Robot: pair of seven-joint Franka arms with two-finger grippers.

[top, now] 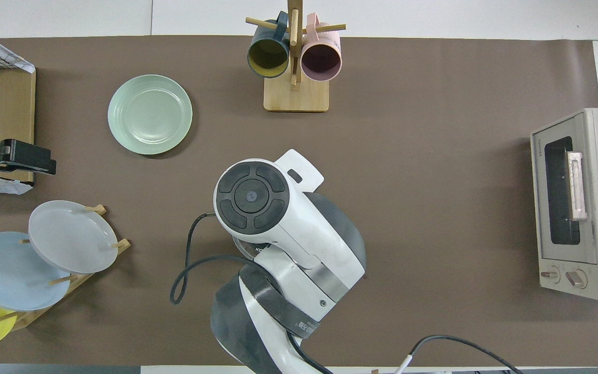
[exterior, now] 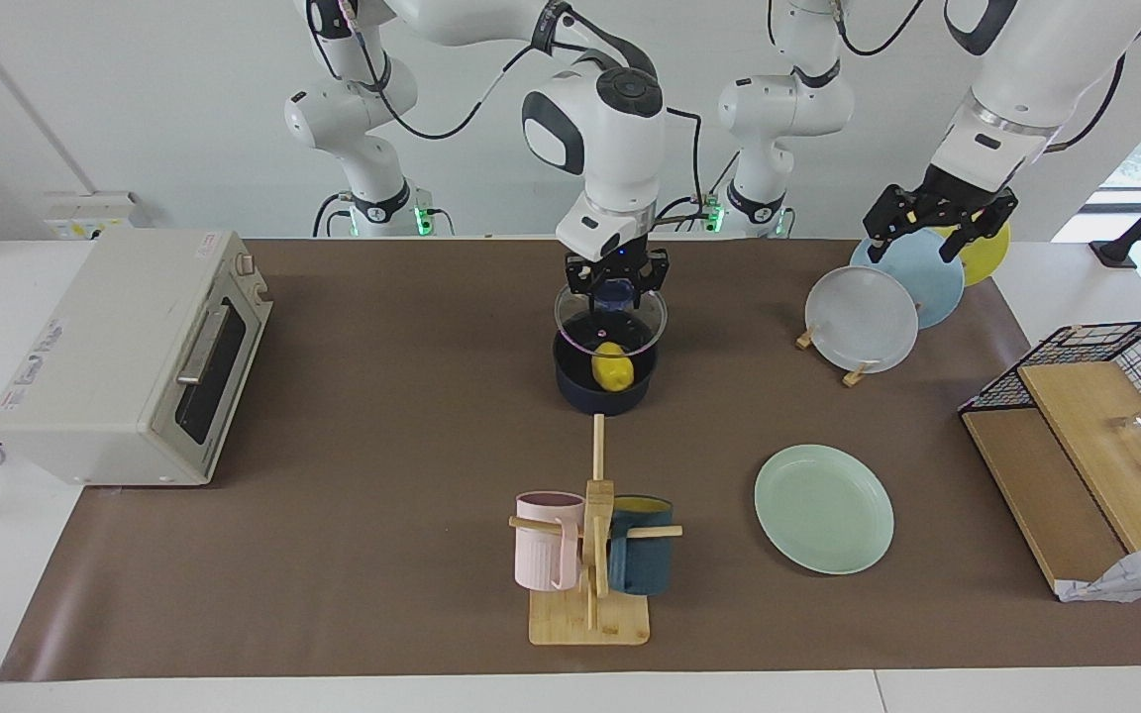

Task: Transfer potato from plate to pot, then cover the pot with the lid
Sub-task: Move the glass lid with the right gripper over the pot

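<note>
The yellow potato (exterior: 613, 367) lies inside the dark navy pot (exterior: 580, 391) at the middle of the table. My right gripper (exterior: 616, 290) is shut on the blue knob of the clear glass lid (exterior: 590, 327) and holds it just over the pot's mouth; I cannot tell whether it touches the rim. In the overhead view the right arm hides the pot, lid and potato. The mint-green plate (exterior: 823, 508) is empty and shows in the overhead view (top: 150, 114) too. My left gripper (exterior: 937, 220) is open and empty, raised near the plate rack; it shows in the overhead view (top: 29, 158).
A toaster oven (exterior: 125, 356) stands at the right arm's end. A mug tree (exterior: 590, 555) with a pink and a dark blue mug stands farther from the robots than the pot. A rack of upright plates (exterior: 863, 317) and a wire basket (exterior: 1105, 366) with wooden boards are at the left arm's end.
</note>
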